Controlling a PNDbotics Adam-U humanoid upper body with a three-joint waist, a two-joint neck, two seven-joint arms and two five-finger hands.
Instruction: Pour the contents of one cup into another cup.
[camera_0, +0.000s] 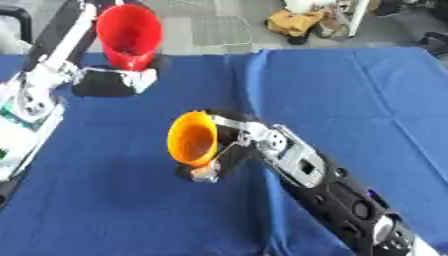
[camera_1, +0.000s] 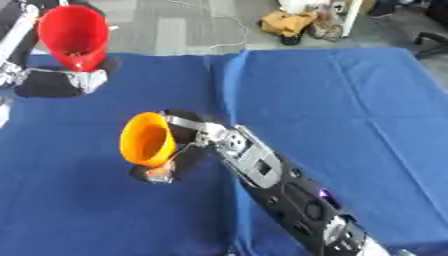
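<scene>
A red cup is held up over the far left of the blue table, its mouth facing me, with my left hand curled round its base. An orange cup hangs near the table's middle, roughly upright with its mouth facing up. My right hand is shut round the orange cup's narrow end, the arm coming in from the lower right. The two cups are well apart, the red one farther and to the left. I can make out small dark things inside the red cup, but nothing inside the orange one.
The blue cloth covers the whole table, with a fold ridge running from the far edge toward the middle. Beyond the far edge lie grey floor, a cable and a yellow bundle.
</scene>
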